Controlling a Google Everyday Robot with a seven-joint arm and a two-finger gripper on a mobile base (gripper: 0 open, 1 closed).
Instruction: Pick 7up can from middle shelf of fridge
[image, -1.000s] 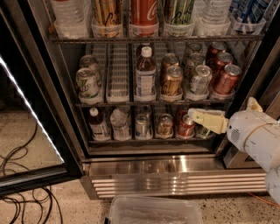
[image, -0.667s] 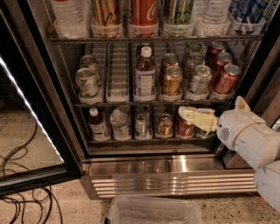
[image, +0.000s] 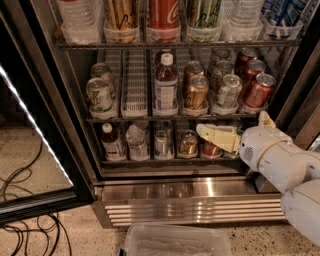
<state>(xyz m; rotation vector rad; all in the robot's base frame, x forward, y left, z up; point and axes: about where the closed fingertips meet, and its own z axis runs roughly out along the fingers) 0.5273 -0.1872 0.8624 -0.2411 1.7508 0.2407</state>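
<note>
The 7up can, silvery-white with green markings, stands at the front of the leftmost lane of the middle shelf; a second like can stands behind it. The fridge is open, and its black-framed glass door with the light strip is swung out to the left. My gripper, cream-coloured on a white arm, points left in front of the right part of the bottom shelf. It is below the middle shelf and far to the right of the 7up can. It holds nothing that I can see.
On the middle shelf stand an empty white lane tray, a bottle, gold-brown cans, silver cans and red cans. Tall cans and clear bottles fill the top tier. A clear plastic bin and cables lie on the floor.
My gripper and arm have moved a little to the left along the bottom shelf. The cans have not moved.
</note>
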